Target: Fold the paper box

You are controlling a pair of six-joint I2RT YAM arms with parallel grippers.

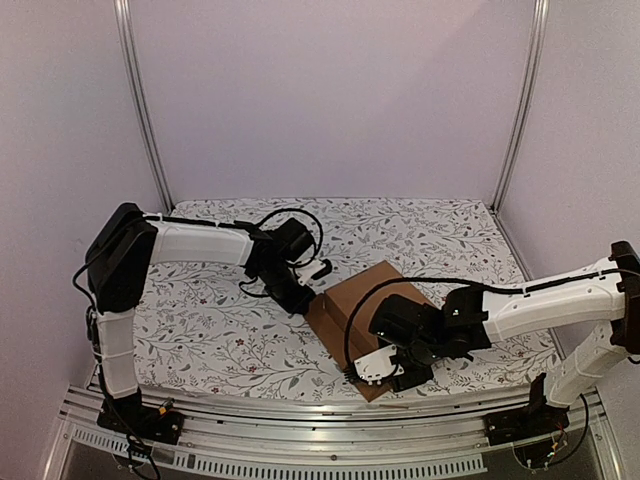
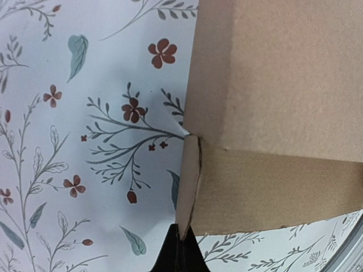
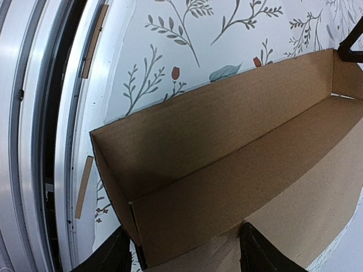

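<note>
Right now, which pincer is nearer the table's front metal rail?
Right. The right pincer straddles the paper box wall beside the rail; the left pincer pinches the box's corner farther back.

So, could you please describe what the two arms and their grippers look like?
The left arm and right arm have white shells, black joints and looping black cables. The left gripper is black; the right gripper carries a white plate.
</note>
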